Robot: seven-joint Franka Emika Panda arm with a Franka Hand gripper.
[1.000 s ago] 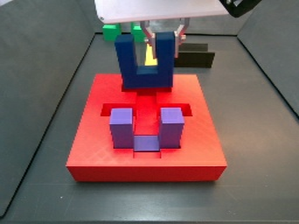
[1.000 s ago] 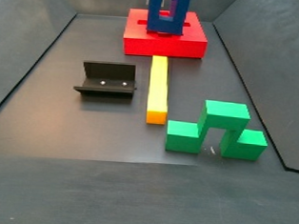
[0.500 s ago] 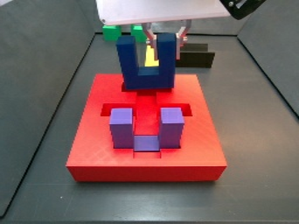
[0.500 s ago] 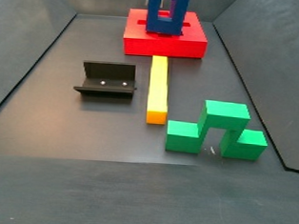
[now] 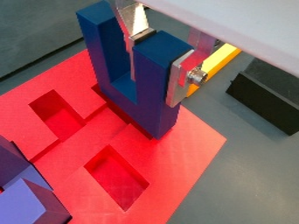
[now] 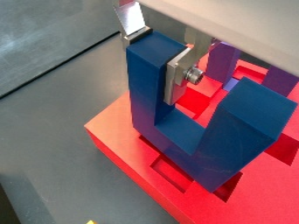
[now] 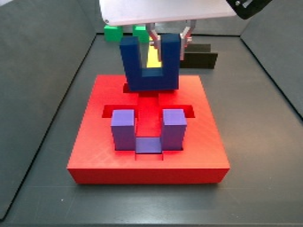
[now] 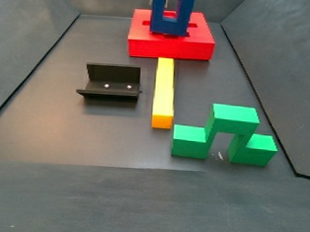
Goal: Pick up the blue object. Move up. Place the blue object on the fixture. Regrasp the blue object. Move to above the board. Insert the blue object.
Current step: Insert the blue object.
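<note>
You are at the last step: your gripper (image 5: 158, 48), clamped on one prong of the blue object (image 5: 135, 79), has it just above the board (image 7: 148, 151), not yet released.

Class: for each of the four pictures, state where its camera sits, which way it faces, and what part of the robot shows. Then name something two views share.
Wrist view: looks down on the blue object, a claw finger clamped on one prong.
Wrist view: opposite side, claw, purple block behind.
Side view: beside the board, facing the fixture; claw mount overhead.
Side view: far end, green blocks nearest, yellow bar.
Shared: all show the blue object.
</note>
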